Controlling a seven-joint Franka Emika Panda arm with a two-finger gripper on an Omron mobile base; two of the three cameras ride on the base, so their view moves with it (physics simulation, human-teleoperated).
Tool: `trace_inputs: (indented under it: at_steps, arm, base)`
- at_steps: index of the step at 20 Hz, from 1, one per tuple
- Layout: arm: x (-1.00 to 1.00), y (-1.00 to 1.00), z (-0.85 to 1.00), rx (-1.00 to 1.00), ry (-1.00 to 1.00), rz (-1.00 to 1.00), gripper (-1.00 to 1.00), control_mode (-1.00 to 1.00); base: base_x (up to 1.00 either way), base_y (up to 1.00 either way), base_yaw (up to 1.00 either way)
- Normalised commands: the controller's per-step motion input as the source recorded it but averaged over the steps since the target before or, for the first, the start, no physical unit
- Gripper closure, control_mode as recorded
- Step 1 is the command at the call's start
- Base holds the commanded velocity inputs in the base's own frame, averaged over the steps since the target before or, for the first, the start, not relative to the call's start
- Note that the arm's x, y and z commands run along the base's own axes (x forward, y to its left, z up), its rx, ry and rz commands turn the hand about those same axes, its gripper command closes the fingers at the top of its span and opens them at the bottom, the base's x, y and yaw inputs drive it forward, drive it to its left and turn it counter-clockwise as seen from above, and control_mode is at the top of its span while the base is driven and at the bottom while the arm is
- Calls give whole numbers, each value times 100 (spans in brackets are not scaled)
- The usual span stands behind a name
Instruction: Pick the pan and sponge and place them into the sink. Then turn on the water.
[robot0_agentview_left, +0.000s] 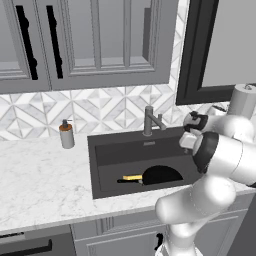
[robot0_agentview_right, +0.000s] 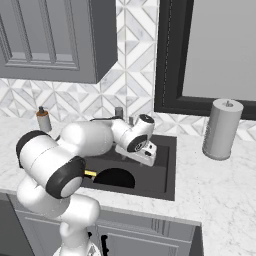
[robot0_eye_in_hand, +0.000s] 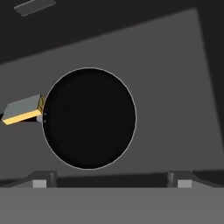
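Two task items lie inside the sink (robot0_agentview_left: 102, 165), a dark grey basin set into the white marble counter (robot0_agentview_left: 40, 185). Pan (robot0_eye_in_hand: 89, 118) sits flat on the basin floor, toward the front wall. Sponge (robot0_eye_in_hand: 22, 110) rests just beside the pan's rim, on the handle side, yellow edge showing. Faucet (robot0_agentview_left: 149, 121) stands at the back edge of the basin. Gripper (robot0_eye_in_hand: 109, 183) hangs above the pan, jaws spread fully apart, holding nothing. Soap dispenser (robot0_agentview_left: 66, 134) stands on the counter left of the sink.

Orange-topped soap dispenser (robot0_agentview_left: 66, 135) sits on the white marble tabletop (robot0_agentview_left: 40, 185) by the tiled backsplash (robot0_agentview_left: 100, 107); grey canister (robot0_agentview_right: 222, 129) stands under the window (robot0_agentview_right: 220, 50).
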Motion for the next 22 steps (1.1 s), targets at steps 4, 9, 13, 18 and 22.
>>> trace_inputs:
  at_steps: [4, 9, 13, 18, 22]
  arm:
    - [29, 0, 0, 15, -1, 0, -100, -100]
    - [22, 4, 4, 10, -9, -8, -100, -100]
    - [24, 15, 0, 2, -13, -13, -100, -100]
    - [45, 1, 7, 3, -7, -12, -100, -100]
    - [42, 0, 3, 3, -17, -12, -100, -100]
  base:
    - [0, 0, 0]
    - [0, 0, 0]
    - [0, 0, 0]
    - [0, 0, 0]
    - [0, 0, 0]
